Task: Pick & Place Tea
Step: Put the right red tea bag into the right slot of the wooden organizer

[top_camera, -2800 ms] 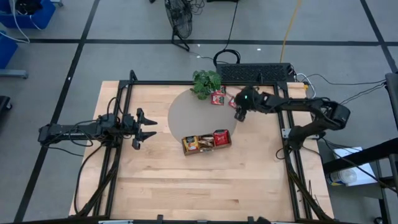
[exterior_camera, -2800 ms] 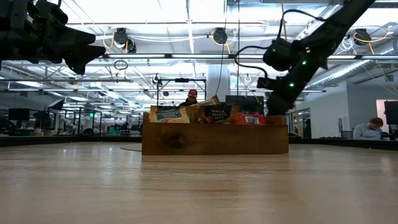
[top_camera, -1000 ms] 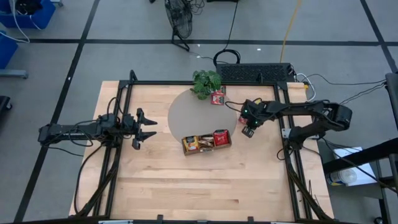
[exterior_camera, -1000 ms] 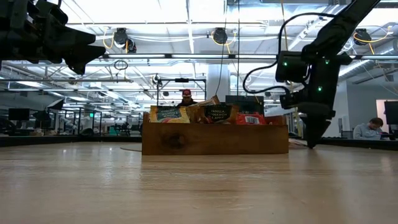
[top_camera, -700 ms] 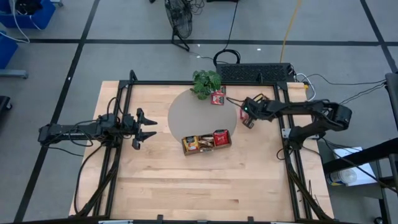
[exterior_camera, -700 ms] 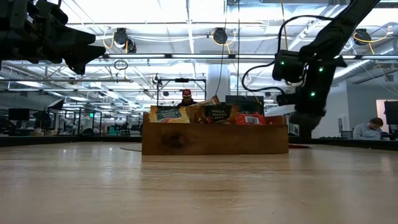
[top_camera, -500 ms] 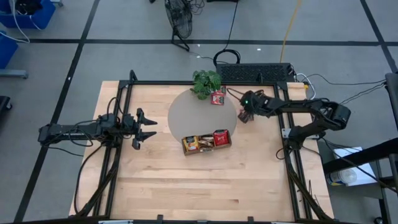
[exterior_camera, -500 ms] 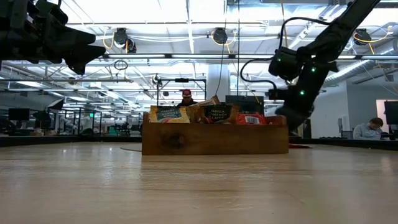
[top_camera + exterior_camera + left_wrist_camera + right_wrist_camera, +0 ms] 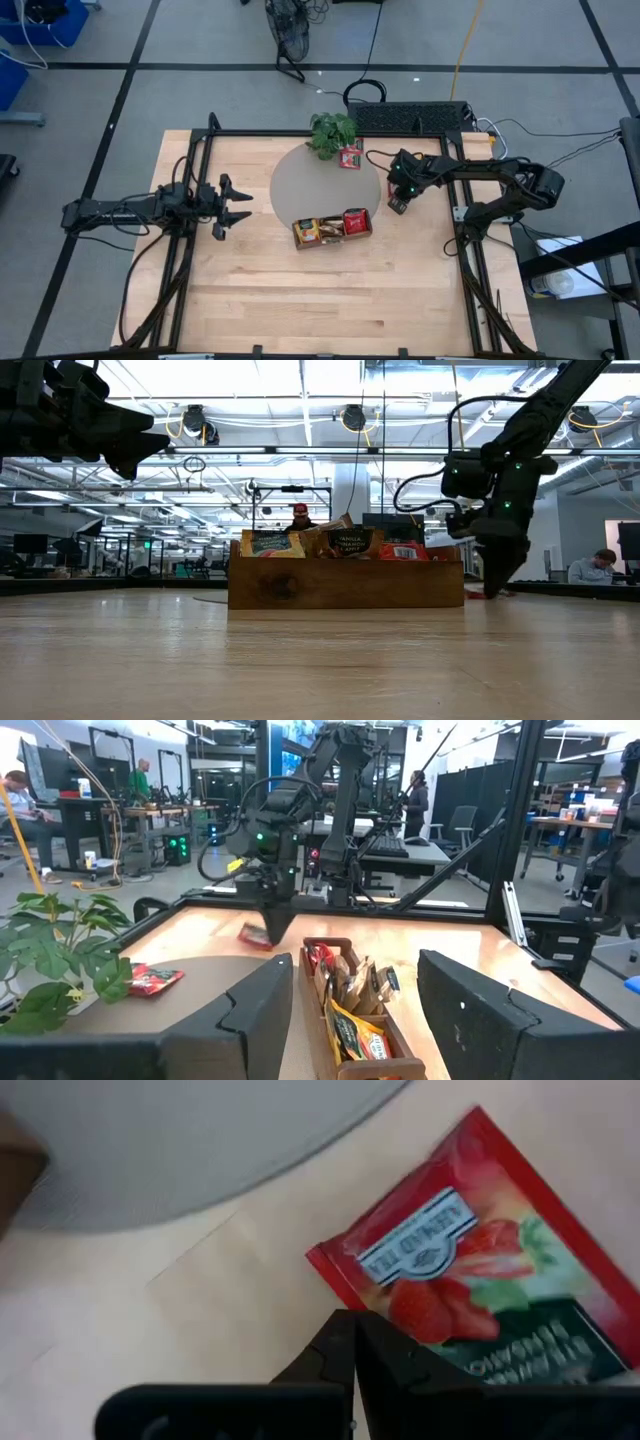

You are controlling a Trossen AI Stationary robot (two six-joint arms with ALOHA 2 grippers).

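The wooden tray of tea was seen well aside of the right gripper, whose jaws were pressed together on nothing. A red tea packet lay flat just ahead of the tips, its axis skewed. The left gripper, jaws apart, was parked far off.

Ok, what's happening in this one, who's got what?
The right gripper is down over a red tea packet lying on the table by the edge of the grey round mat, fingers shut, the packet not visibly gripped. The wooden tray on the mat already holds several packets, and another red packet lies near the potted plant. The left gripper waits open at the table's left side.
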